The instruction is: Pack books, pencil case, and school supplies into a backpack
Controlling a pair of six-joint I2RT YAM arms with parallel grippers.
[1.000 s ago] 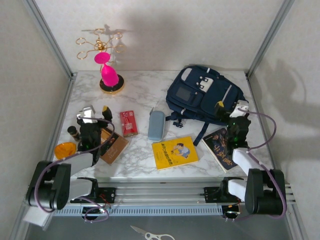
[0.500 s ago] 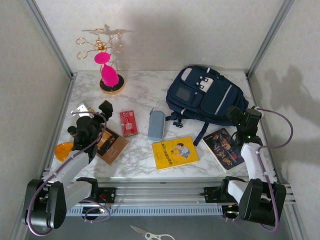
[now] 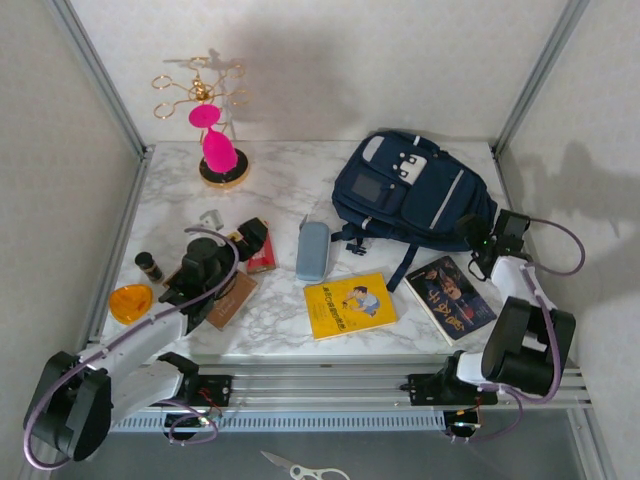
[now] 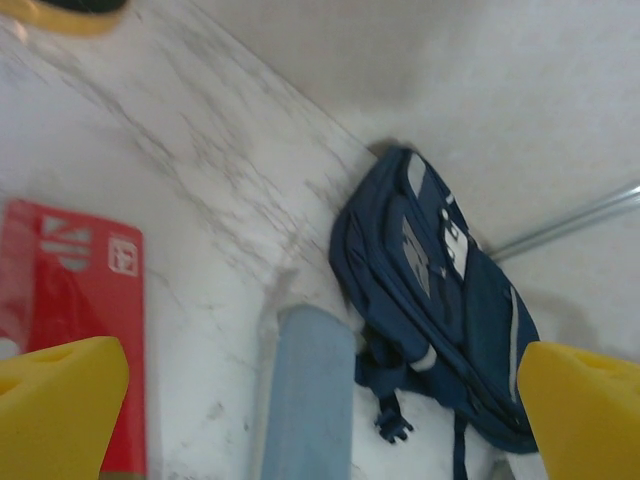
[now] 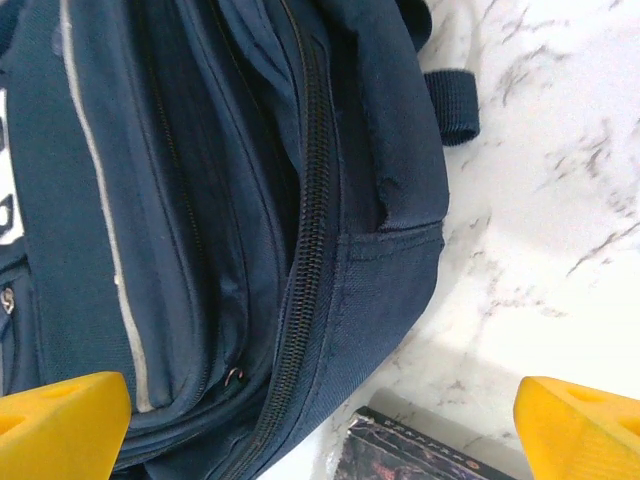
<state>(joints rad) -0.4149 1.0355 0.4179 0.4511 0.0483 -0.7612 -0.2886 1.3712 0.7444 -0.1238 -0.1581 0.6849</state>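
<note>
— Since the backpack (image 3: pixel 410 195) is the bulkiest thing here, where does it lie?

— Flat at the far right of the marble-patterned table (image 3: pixel 280 175). It is navy woven fabric with white trim stripes and pale front patches. The right wrist view shows a dark, coarse-toothed zipper (image 5: pixel 300 250) running down a fold of the cloth.

— And the right gripper (image 3: pixel 480 238)?

— Just beside the pack's lower right edge, jaws spread wide, with nothing between its yellow fingertips (image 5: pixel 60 420). The dark glossy paperback (image 3: pixel 450 297) lies flat just nearer than it.

— What sits further left?

— The soft grey-blue pencil case (image 3: pixel 312 250), an oblong with rounded ends, lies just left of the pack. The yellow paperback (image 3: pixel 350 305) is in front of it. The flat red box (image 4: pixel 75 290) with white markings lies left of the pouch. The left gripper (image 3: pixel 250 235) hangs over that box, its jaws wide apart and empty.

— Anything beyond that?

— The brown paperback (image 3: pixel 228 297) lies partly beneath the left arm. The orange rounded piece (image 3: pixel 130 300) rests near the table's left edge.
</note>
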